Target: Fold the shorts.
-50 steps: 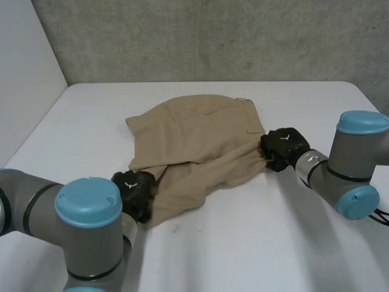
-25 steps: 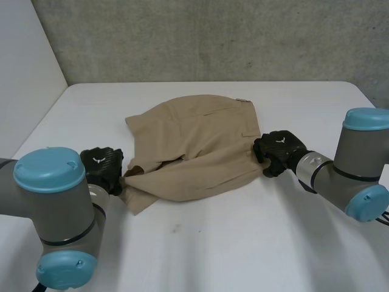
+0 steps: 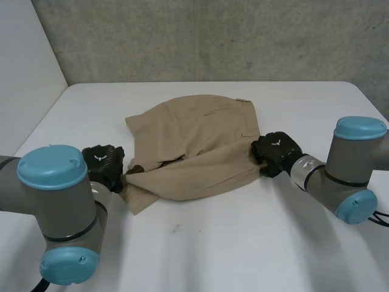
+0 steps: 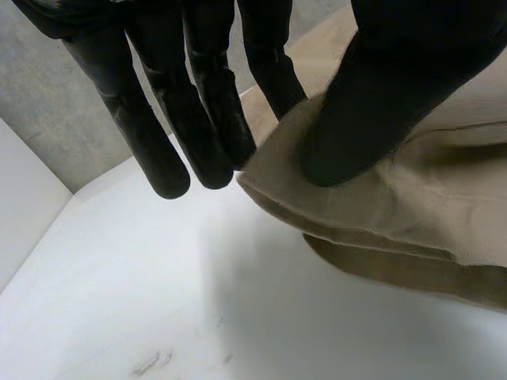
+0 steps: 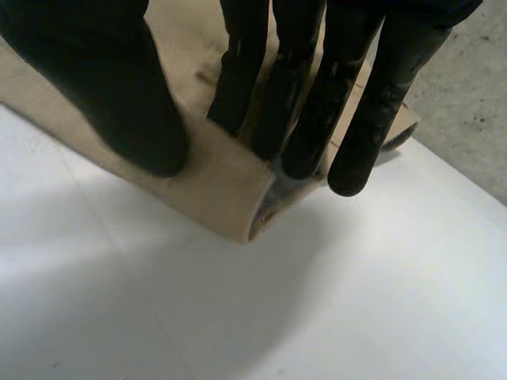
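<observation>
Shorts: one, tan, part-folded | left hand seemingly pinches one edge | right hand pinches opposite edge

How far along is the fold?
Done: the shorts lie on the table with their near edge apparently brought up over the middle. In hand: the left hand pinches the cloth's left end and the right hand its right end, thumb against fingers. Left: the far half is uncovered, the raised layer is not flat, and neither hand has let go.
</observation>
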Controlling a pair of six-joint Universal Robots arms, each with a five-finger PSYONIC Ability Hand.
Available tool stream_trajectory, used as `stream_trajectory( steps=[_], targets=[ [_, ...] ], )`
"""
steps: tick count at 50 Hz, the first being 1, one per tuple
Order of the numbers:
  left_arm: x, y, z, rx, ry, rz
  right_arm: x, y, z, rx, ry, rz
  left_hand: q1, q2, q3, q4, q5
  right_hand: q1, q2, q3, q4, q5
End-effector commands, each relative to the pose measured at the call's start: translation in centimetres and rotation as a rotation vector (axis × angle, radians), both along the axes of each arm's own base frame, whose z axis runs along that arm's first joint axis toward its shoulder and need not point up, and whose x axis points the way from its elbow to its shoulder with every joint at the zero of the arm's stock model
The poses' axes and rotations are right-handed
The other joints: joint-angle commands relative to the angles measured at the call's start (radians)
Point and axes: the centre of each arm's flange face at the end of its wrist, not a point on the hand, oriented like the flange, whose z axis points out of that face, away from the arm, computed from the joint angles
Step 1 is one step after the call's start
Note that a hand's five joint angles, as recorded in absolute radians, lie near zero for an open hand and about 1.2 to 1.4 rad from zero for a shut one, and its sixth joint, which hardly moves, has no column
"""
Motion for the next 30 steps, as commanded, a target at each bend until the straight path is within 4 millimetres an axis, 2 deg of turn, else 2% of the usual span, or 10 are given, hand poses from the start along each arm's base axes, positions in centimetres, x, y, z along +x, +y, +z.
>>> stream_trajectory(
  steps=[1, 3, 5, 8, 11, 13, 19, 23, 30],
  targets=[
    [0.0, 0.3, 0.2, 0.004, 0.0, -0.01, -0.1, 0.1, 1.5, -0.023, -0.006, -0.011, -0.686, -0.758, -0.749, -0.755, -0.726, 0.516, 0.354, 0.368, 0.37, 0.393],
    [-0.1, 0.5, 0.5, 0.001, 0.002, -0.019, -0.2, 0.0, 2.2, -0.034, -0.012, -0.023, -0.813, -0.885, -0.876, -0.882, -0.853, 0.516, 0.354, 0.368, 0.37, 0.393],
    [0.0, 1.0, 1.9, -0.023, 0.017, -0.034, -0.5, 0.0, 3.0, -0.045, -0.013, -0.066, -0.886, -0.959, -0.95, -0.956, -0.927, 0.516, 0.354, 0.368, 0.37, 0.393],
    [0.3, 2.2, 3.9, -0.044, 0.039, -0.075, -1.0, -0.3, 3.5, -0.047, -0.01, -0.13, -0.869, -0.942, -0.932, -0.939, -0.909, 0.516, 0.354, 0.368, 0.37, 0.393],
    [0.4, 3.3, 4.6, -0.035, 0.051, -0.128, -1.3, -0.4, 3.9, -0.047, -0.01, -0.201, -0.863, -0.936, -0.926, -0.933, -0.904, 0.516, 0.354, 0.368, 0.37, 0.393],
    [0.3, 4.2, 5.3, -0.029, 0.066, -0.179, -1.4, -0.4, 3.9, -0.032, -0.011, -0.231, -0.731, -0.804, -0.795, -0.801, -0.772, 0.516, 0.354, 0.368, 0.37, 0.393],
    [0.2, 6.3, 4.8, 0.042, 0.072, -0.289, -1.7, 0.2, 3.9, 0.042, 0.018, -0.242, -0.318, -0.391, -0.381, -0.388, -0.358, 0.516, 0.354, 0.368, 0.37, 0.393],
    [0.0, 6.9, 4.3, 0.078, 0.069, -0.313, -1.9, 0.4, 3.9, 0.065, 0.036, -0.24, -0.162, -0.234, -0.225, -0.232, -0.202, 0.516, 0.354, 0.368, 0.37, 0.393],
    [-0.6, 7.8, 3.1, 0.132, 0.049, -0.345, -2.2, 0.4, 3.9, 0.071, 0.041, -0.247, -0.094, -0.166, -0.157, -0.164, -0.134, 0.516, 0.354, 0.368, 0.37, 0.393]
  ],
)
